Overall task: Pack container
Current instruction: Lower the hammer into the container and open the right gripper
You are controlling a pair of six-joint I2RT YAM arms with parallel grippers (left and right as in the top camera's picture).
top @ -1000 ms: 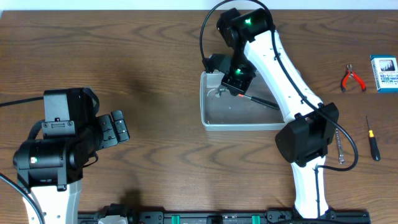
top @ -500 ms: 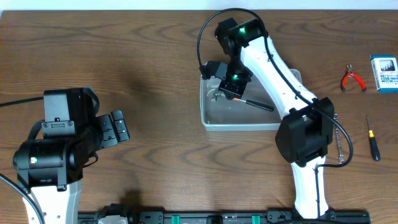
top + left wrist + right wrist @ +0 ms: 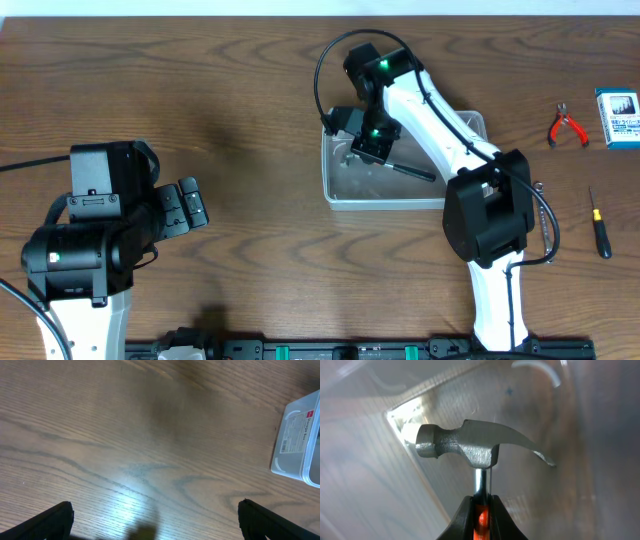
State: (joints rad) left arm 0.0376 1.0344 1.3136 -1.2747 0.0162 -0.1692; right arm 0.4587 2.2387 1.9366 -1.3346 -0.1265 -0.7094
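The clear plastic container (image 3: 340, 190) sits at the table's centre right; its corner also shows in the left wrist view (image 3: 300, 440). My right gripper (image 3: 372, 140) is shut on a small claw hammer with a steel head (image 3: 470, 445) and an orange-and-black handle (image 3: 410, 170). It holds the hammer inside the container, head near the tub's left end wall (image 3: 395, 420). My left gripper (image 3: 185, 205) is open and empty above bare table at the left, far from the container.
Red-handled pliers (image 3: 566, 126) and a small blue-and-white box (image 3: 617, 116) lie at the far right. A black screwdriver (image 3: 599, 226) and a metal tool (image 3: 546, 240) lie right of the right arm's base.
My right gripper has moved left and slightly down within the container, carrying the hammer with it. The left arm has not moved.
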